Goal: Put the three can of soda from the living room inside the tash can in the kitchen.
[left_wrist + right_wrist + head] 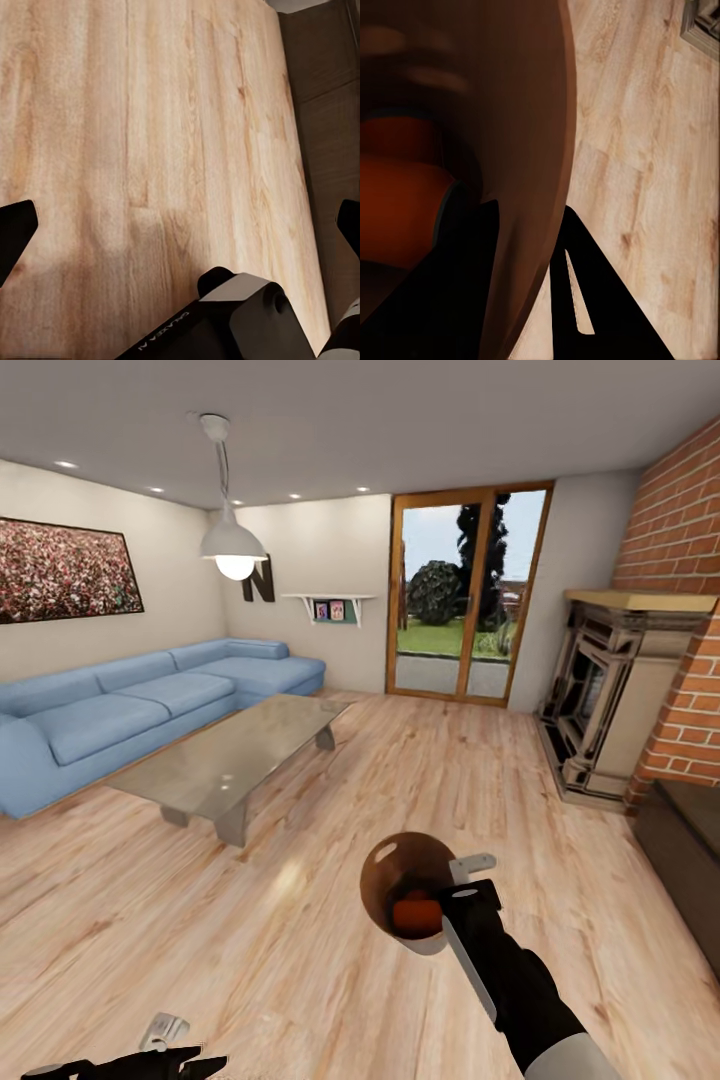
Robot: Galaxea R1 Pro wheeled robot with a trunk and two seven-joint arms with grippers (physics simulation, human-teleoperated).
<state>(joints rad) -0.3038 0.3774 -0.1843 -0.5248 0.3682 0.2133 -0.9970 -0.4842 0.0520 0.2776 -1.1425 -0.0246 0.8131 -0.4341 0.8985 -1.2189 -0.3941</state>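
I am in the living room, over its light wood plank floor (250, 920). My right gripper (462, 895) is shut on the rim of the tash can (398, 858), which is tipped so its tan-brown inside faces me. An orange can of soda (416, 913) lies inside it. In the right wrist view the bin wall (510, 112) runs between my two dark fingers (585, 300), with orange can of soda (397, 202) showing inside. My left gripper (165, 1050) hangs low at the left, open and holding nothing. Its fingertips (15, 232) stand wide apart over bare floor.
A long low grey table (240, 750) stands ahead on the left, with the blue sectional sofa (130, 710) behind it. A fireplace (610, 700) and red brick column (680, 560) line the right side, a dark low ledge (690, 860) beside them. A glass door (465, 595) is straight ahead.
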